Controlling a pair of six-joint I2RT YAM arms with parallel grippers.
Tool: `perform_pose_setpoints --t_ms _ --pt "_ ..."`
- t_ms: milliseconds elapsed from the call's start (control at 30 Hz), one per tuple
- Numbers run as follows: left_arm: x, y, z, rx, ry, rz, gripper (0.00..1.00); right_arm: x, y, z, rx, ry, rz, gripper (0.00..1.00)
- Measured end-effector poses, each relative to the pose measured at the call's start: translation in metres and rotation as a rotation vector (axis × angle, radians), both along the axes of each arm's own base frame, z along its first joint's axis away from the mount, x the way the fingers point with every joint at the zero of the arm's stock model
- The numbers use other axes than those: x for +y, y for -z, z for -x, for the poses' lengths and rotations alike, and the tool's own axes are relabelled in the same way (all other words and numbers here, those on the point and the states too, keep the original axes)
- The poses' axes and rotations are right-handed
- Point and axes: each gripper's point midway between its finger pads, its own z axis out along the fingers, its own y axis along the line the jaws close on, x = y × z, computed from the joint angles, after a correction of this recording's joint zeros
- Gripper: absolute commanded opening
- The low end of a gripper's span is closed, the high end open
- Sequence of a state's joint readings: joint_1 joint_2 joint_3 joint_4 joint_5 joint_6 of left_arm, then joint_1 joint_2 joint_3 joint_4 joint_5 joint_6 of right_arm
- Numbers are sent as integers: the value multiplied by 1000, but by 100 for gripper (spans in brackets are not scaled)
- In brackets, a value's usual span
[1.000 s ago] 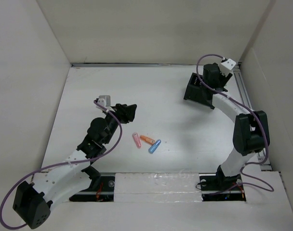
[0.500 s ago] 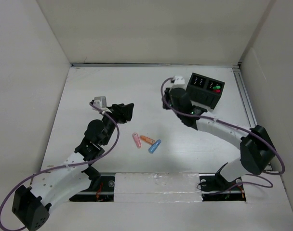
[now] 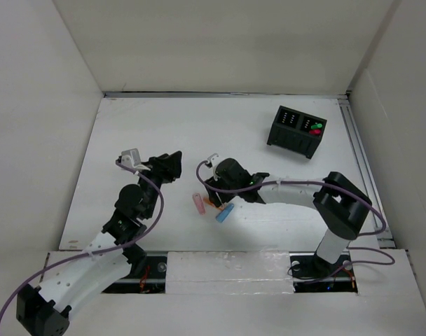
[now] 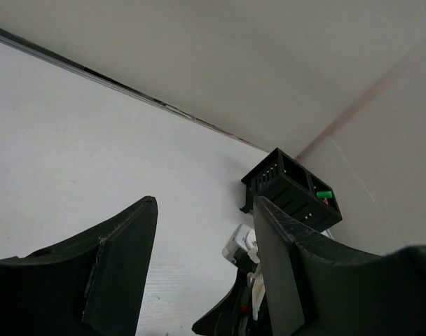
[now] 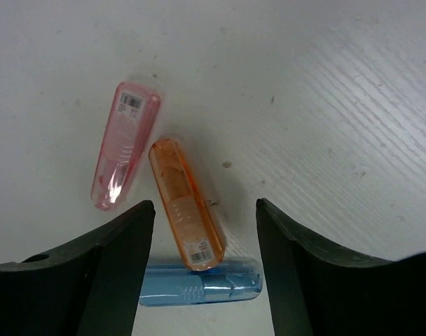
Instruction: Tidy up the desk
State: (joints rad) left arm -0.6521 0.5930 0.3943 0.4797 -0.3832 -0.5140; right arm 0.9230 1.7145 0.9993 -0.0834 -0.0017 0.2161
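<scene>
With the right claw (image 5: 204, 210) spread wide above the orange case (image 5: 178, 189), the touching blue case (image 5: 227, 287) could be dragged along.

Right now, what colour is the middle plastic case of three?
Translucent orange plastic case; best in right wrist view.

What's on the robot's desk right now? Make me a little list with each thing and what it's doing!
Desk: white, walled
Pink case: lying flat, left of the orange one
Orange case: lying flat, middle of the three
Blue case: lying crosswise at the orange one's end
Black box: far right, green and red things inside
Left gripper: open, empty
Right gripper: open, over the orange case
</scene>
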Motion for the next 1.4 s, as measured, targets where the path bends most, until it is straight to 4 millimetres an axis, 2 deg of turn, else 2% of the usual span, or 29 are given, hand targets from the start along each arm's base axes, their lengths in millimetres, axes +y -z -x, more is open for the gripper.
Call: perform_pose_setpoints --t_ms 100,233,300,333,367,467,567,700,767,833,900,967,1067,1133,1167,1200,1300,1400 --pt "8 -2 3 -15 -27 23 53 5 5 12 8 -46 18 60" --pt "13 -4 4 -22 -46 39 53 9 24 23 37 -81 68 54" --pt "14 -4 4 -21 -51 40 53 11 23 22 28 -82 70 50" --pt "14 -4 4 -21 -53 40 53 10 24 22 27 -78 76 46" --pt "15 -4 4 -21 -54 41 53 8 25 22 28 -72 87 36" --pt "15 -3 3 -18 -58 41 53 4 26 15 10 -29 101 20" --pt "15 -2 2 -15 -58 39 53 1 25 6 -14 33 115 11" --pt "14 0 1 -7 -57 32 53 -8 21 -12 -24 132 107 9" --pt "12 3 0 -1 -53 26 53 -17 14 -31 -24 200 76 10" --pt "9 6 -2 7 -45 18 53 -30 -2 -57 -49 279 34 10" --pt "3 15 -6 32 -34 -4 53 -49 -33 -98 -105 383 -26 10" --pt "-4 25 -11 65 -18 -35 53 -75 -74 -149 -195 514 -99 10" --pt "-13 41 -16 116 8 -82 53 -134 -137 -220 -358 726 -191 10" --pt "-17 47 -17 133 21 -100 53 -176 -166 -250 -440 847 -216 10" --pt "-18 48 -17 136 28 -103 53 -216 -184 -271 -504 955 -223 10" --pt "-19 48 -17 136 32 -106 53 -218 -184 -272 -506 960 -223 10" --pt "-21 45 -16 128 43 -103 53 -253 -184 -291 -530 1046 -199 11" --pt "-23 43 -16 123 55 -104 53 -275 -168 -300 -520 1096 -154 12"
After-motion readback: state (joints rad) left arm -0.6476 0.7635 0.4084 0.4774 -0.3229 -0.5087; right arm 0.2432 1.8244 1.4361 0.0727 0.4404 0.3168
